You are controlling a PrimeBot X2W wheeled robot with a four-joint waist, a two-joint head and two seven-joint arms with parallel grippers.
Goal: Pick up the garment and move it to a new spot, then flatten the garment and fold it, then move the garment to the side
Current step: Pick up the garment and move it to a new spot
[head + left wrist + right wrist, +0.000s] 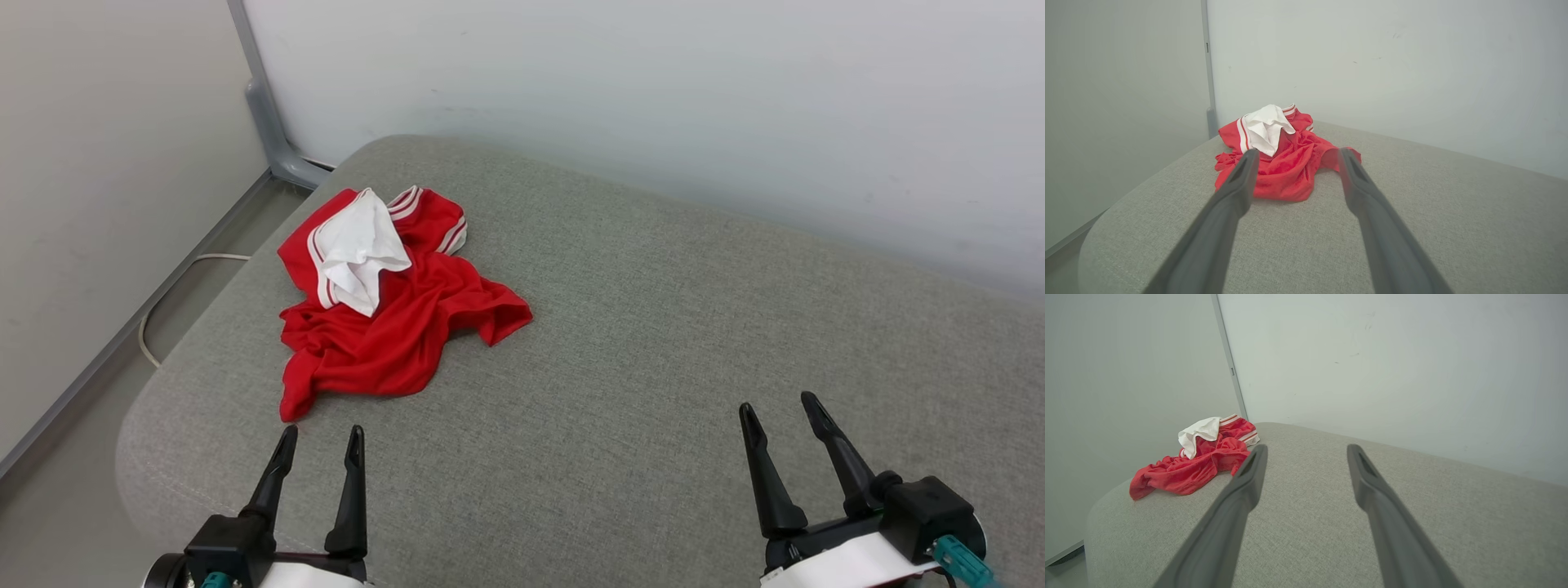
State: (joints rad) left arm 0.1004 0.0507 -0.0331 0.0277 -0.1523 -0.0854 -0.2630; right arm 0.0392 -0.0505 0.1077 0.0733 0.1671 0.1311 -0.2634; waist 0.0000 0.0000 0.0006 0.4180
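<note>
The garment (392,318) lies crumpled in a heap on the left part of a grey cushioned surface (653,343): red cloth with a white sleeve bunched on top and red-white striped trim; any print is hidden in the folds. My left gripper (322,437) stands open just short of the heap's near edge, nothing between its fingers. In the left wrist view the garment (1286,167) lies straight ahead between the open fingers (1237,192). My right gripper (775,412) is open over bare cushion far to the right; its wrist view shows the garment (1196,465) off to the left.
The cushion's rounded left edge (139,425) drops to a pale floor (73,490) where a thin white cable (163,302) runs. A white wall (653,98) stands close behind, with a grey metal post (265,106) at the corner.
</note>
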